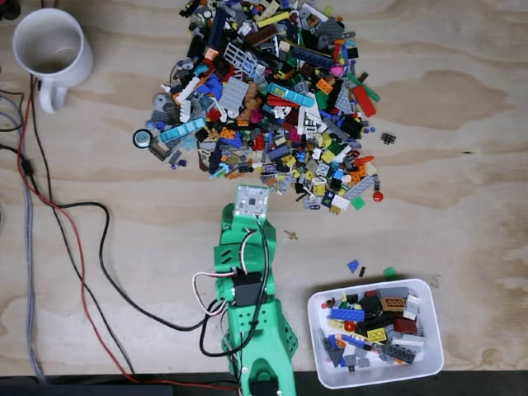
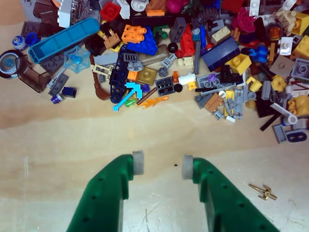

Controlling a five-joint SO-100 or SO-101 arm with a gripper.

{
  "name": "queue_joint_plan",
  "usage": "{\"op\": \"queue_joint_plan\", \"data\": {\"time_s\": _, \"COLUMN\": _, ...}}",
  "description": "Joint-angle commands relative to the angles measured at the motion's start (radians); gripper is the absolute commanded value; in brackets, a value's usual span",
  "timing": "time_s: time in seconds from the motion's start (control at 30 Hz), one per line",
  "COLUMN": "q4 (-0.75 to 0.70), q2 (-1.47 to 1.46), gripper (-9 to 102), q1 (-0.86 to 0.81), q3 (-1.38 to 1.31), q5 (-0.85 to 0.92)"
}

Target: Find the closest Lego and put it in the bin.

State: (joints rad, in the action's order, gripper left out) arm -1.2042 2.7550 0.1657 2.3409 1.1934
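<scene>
Fixed view, desk [image 1: 462, 107]: bare plywood carries everything; my green arm [image 1: 247, 305] reaches in from the near edge, cables trailing toward the left edge.
Lego pile [image 1: 272, 99]: a broad heap against the far edge, middle of the desk. I judge it is spread loose so single pieces can be picked off its rim.
Bin [image 1: 323, 351]: the white tub sits at the near right corner, just beside my arm's base and well apart from the pile, already holding a layer of bricks. A short swing from me, which is likely why it stands there.
Mug [image 1: 51, 48]: white, upright, at the far left corner; no part of my job.
My gripper [image 2: 160, 164]: wrist view shows both green jaws spread apart with bare wood between the grey pads, holding nothing. They hang over clear desk short of the pile's near rim, lined up for an approach.
Closest pieces: the light blue pickaxe [image 2: 128, 92] and the orange bit [image 2: 154, 101] lie at the pile's near fringe, straight ahead of my jaws; I judge one of these the next target.
Stray gold piece [image 2: 263, 192]: alone on the wood, right of my right jaw in the wrist view.
</scene>
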Motion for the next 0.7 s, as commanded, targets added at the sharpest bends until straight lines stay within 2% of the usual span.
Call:
{"op": "queue_joint_plan", "data": {"time_s": 0.0, "q4": 0.031, "q2": 0.021, "gripper": 13, "q1": 0.012, "q3": -0.008, "q5": -0.009}}
{"op": "queue_joint_plan", "data": {"time_s": 0.27, "q4": 0.054, "q2": -0.038, "gripper": 13, "q1": 0.141, "q3": -0.017, "q5": -0.032}}
{"op": "queue_joint_plan", "data": {"time_s": 0.47, "q4": 0.08, "q2": -0.083, "gripper": 13, "q1": 0.169, "q3": -0.034, "q5": -0.067}}
{"op": "queue_joint_plan", "data": {"time_s": 0.57, "q4": 0.112, "q2": -0.192, "gripper": 14, "q1": 0.186, "q3": -0.095, "q5": -0.163}}
{"op": "queue_joint_plan", "data": {"time_s": 0.67, "q4": 0.15, "q2": -0.403, "gripper": 14, "q1": 0.241, "q3": -0.206, "q5": -0.339}}
